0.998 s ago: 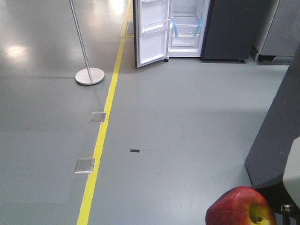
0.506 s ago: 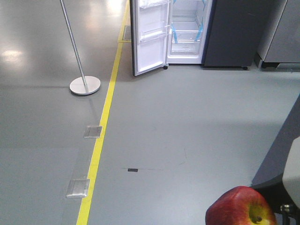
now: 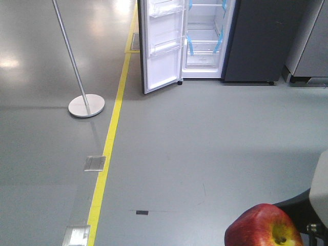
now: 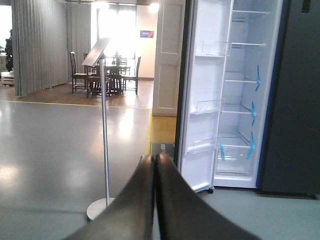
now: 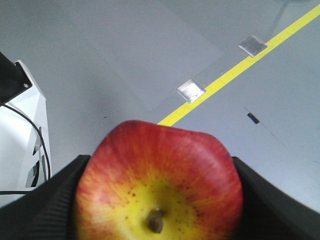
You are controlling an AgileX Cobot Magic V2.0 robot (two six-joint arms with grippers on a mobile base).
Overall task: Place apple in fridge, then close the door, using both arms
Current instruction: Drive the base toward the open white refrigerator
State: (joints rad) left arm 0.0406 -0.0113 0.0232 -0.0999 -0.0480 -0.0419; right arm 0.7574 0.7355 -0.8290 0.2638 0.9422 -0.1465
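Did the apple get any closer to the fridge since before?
Yes. The apple rode forward toward the fridge: the dark floor mark that lay well ahead of it now sits almost level with it.

Apple (image 3: pixel 261 228): one. Fridge (image 3: pixel 205 61): one, with two doors (one open). Clear door bins (image 4: pixel 207 106): three. Pole stand (image 3: pixel 86 105): one. Yellow floor line (image 3: pixel 109 136): one. Metal floor plates (image 3: pixel 95 163) beside it: three. Black floor mark (image 3: pixel 142 212): one.

Even indoor light, ceiling glare on floor (image 3: pixel 7 64), blown-out window (image 4: pixel 116 27), close apple (image 5: pixel 159 170) soft
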